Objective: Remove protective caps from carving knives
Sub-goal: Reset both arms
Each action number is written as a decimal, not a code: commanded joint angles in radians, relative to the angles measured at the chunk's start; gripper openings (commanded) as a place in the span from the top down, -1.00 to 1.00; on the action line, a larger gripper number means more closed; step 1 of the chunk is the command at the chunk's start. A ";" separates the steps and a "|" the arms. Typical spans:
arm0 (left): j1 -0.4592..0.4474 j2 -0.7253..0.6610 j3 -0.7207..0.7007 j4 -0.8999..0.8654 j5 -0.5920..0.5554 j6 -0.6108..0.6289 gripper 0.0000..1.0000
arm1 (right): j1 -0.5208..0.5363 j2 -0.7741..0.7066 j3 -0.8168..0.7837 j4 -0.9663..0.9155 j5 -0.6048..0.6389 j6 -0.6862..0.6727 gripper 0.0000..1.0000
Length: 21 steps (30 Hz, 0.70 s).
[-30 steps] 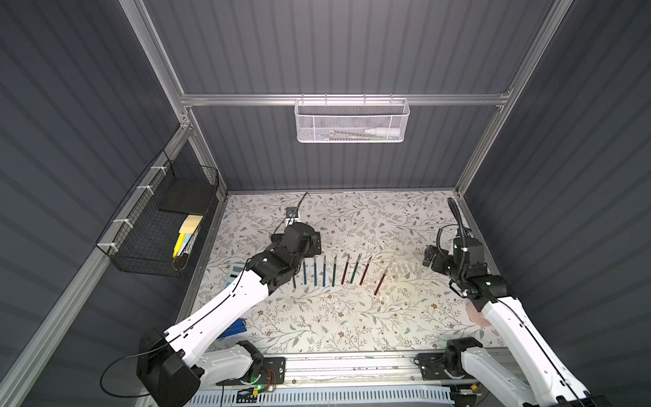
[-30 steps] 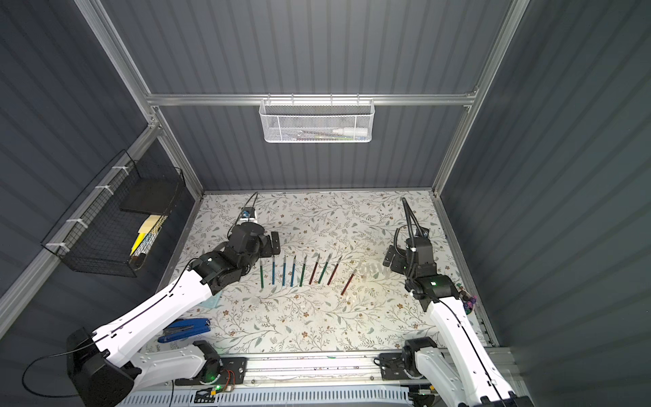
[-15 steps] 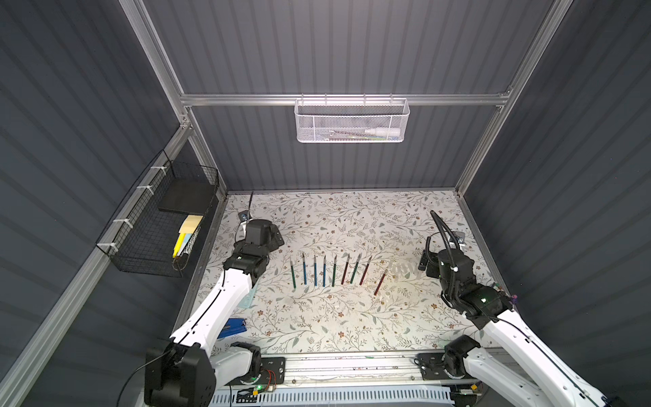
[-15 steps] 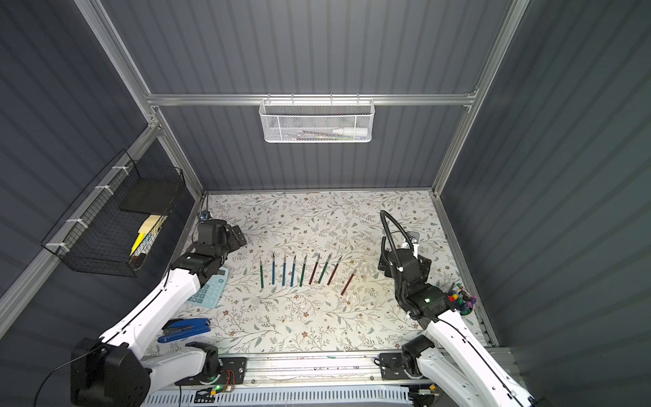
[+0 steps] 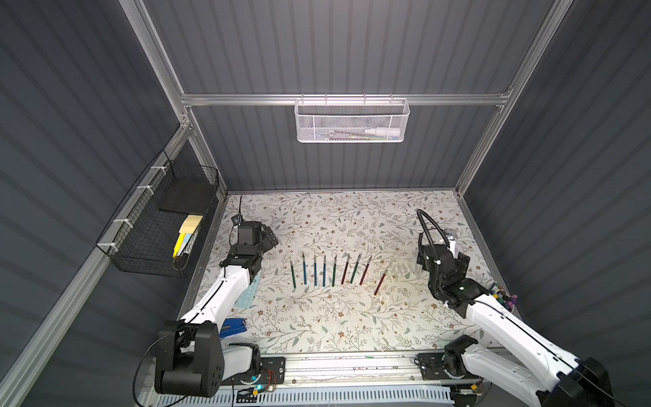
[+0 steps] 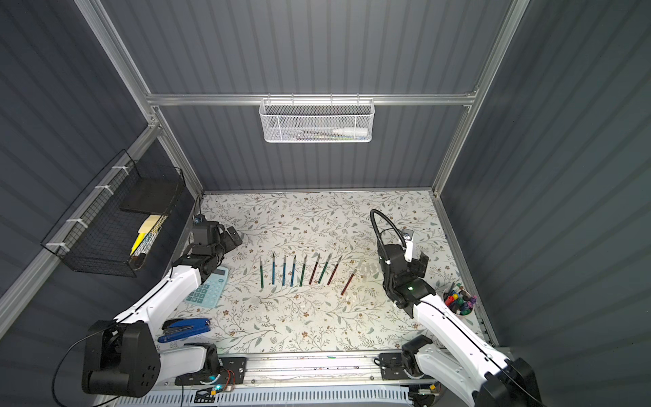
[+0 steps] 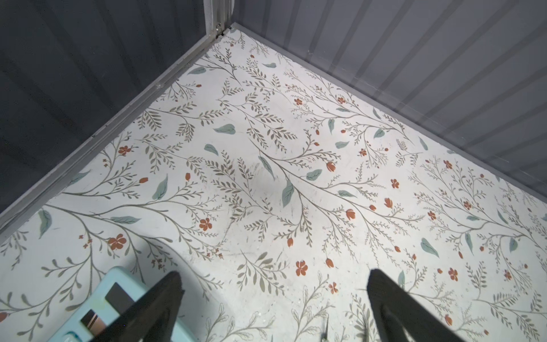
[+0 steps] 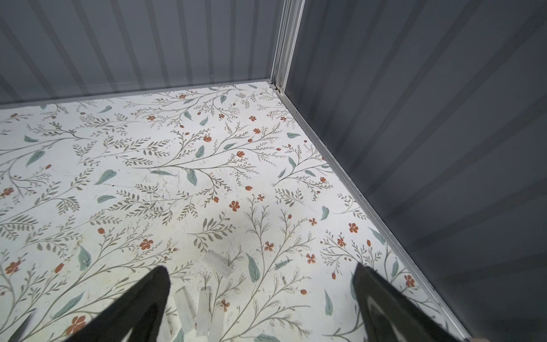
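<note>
White-shelled arms, black fingers

Read no text, label, brand or number anywhere. Saw marks on the calculator keys, too small to make out. Saw the bottle through the basket mesh, too blurred for any print.

Calculator near blue stapler; marker cup; white basket, black basket hanging.
</note>
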<state>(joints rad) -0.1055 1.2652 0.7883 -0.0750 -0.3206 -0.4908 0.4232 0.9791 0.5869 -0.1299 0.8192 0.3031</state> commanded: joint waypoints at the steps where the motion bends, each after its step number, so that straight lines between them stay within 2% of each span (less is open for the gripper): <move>1: 0.027 -0.041 -0.050 0.074 -0.027 0.008 -0.99 | -0.048 0.051 0.011 0.072 -0.023 -0.013 -0.98; 5: 0.043 -0.043 -0.075 0.128 -0.068 0.094 -0.99 | -0.116 0.060 0.000 0.083 -0.075 0.024 -0.98; 10: 0.044 0.056 -0.083 0.219 -0.090 0.164 -0.99 | -0.174 0.046 -0.112 0.312 -0.122 -0.034 -0.98; 14: 0.059 0.121 -0.072 0.237 -0.157 0.096 -0.99 | -0.190 0.074 -0.110 0.319 -0.133 -0.096 -0.98; 17: 0.062 0.135 -0.074 0.207 -0.272 0.045 -0.99 | -0.204 0.118 -0.101 0.329 -0.141 -0.142 -0.98; 21: 0.063 0.119 -0.211 0.433 -0.293 0.150 -0.99 | -0.243 0.158 -0.104 0.354 -0.203 -0.091 -0.98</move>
<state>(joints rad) -0.0505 1.3937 0.6605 0.2188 -0.5453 -0.3916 0.2047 1.1206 0.4713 0.1802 0.6640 0.2085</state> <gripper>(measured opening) 0.994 0.989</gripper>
